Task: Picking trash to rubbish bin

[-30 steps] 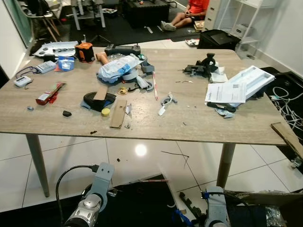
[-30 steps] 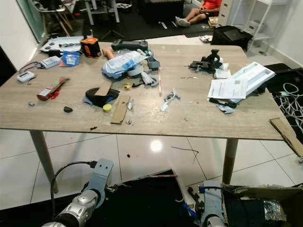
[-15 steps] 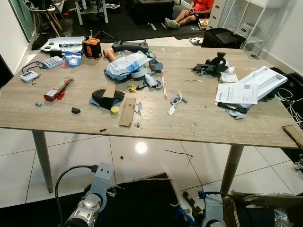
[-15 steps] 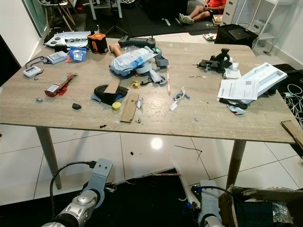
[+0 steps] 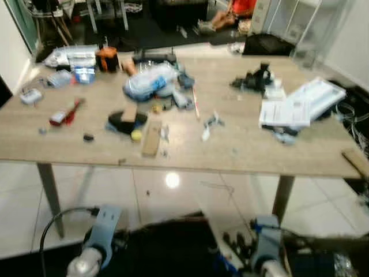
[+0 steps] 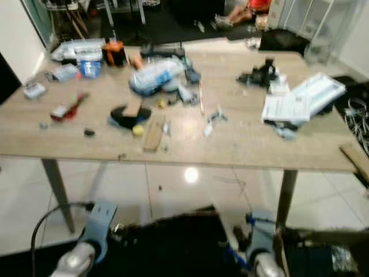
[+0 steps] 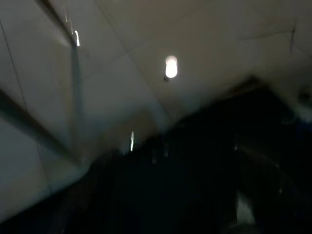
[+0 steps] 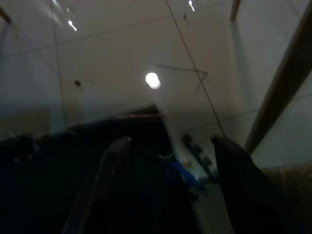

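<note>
The picture is blurred. A wooden table (image 5: 242, 156) stands in front of me, littered with trash. On it lie a crumpled clear plastic bag (image 5: 151, 82), a cardboard strip (image 5: 151, 140), a yellow cap (image 5: 136, 135), small white scraps (image 5: 210, 123) and a red wrapper (image 5: 64, 113). Both silver arms hang low in front of the table, the left arm (image 5: 95, 245) at lower left, the right arm (image 5: 265, 248) at lower right. In the right wrist view my right gripper (image 8: 170, 141) is open over the tiled floor, holding nothing. The left wrist view is dark.
White papers and a tray (image 5: 297, 104) lie at the table's right end, with black tools (image 5: 256, 78) behind them. A black sheet (image 5: 167, 242) lies on the floor at my feet, a cardboard box (image 6: 323, 248) at lower right. A person (image 5: 239, 8) sits on the floor beyond.
The whole picture has shifted and gone blurry, so the camera is moving. The things on the table keep their places, and both arms still hang low.
</note>
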